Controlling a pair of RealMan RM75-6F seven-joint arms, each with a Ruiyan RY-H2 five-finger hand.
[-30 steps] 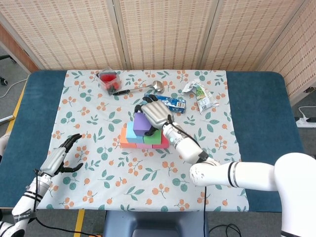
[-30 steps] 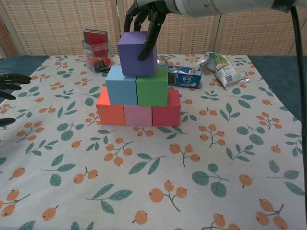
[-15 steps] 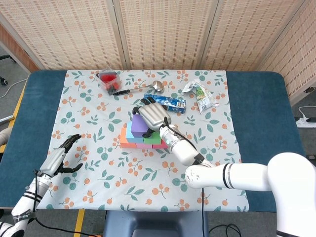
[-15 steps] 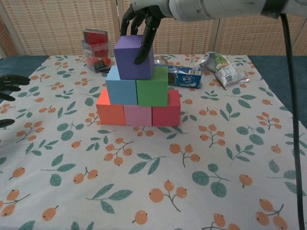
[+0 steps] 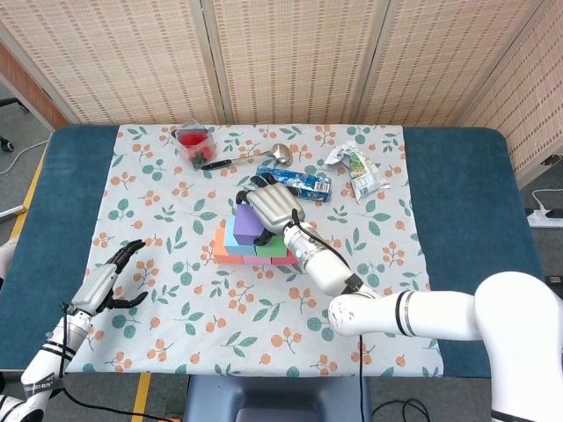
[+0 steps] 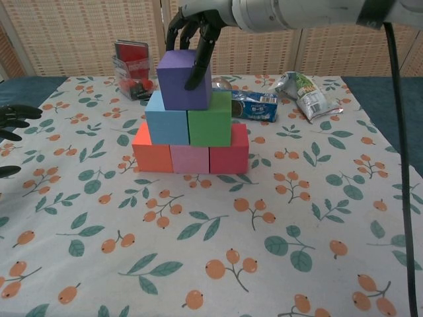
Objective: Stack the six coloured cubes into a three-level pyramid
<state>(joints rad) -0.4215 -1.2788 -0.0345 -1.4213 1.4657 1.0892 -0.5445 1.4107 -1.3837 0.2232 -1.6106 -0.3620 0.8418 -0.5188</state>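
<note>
I count six cubes, all in one stack near the middle of the counter [image 6: 370, 218]. The bottom row is three: orange cube [image 6: 151, 153], pink cube [image 6: 190, 159], red cube [image 6: 229, 152]. Above them sit two, the blue cube [image 6: 166, 123] and green cube [image 6: 209, 125], side by side and touching. One purple cube [image 6: 180, 82] sits on top, resting more over the blue than the green.

My right hand [image 6: 193, 30] is on the purple cube from above. In the chest view its dark fingers [image 6: 199, 61] curl down over the cube's front and top edge, gripping it; in the head view the hand [image 5: 272, 204] covers the top of the stack with the arm reaching in from the near right.

My left hand [image 5: 110, 280] hovers low at the near left edge of the cloth, well apart from the stack, fingers spread and holding nothing.

Behind the stack I see one red-filled clear box [image 6: 131, 69], one spoon [image 5: 255, 158], one blue packet [image 6: 255, 105] and one green snack bag [image 6: 304, 93].
</note>
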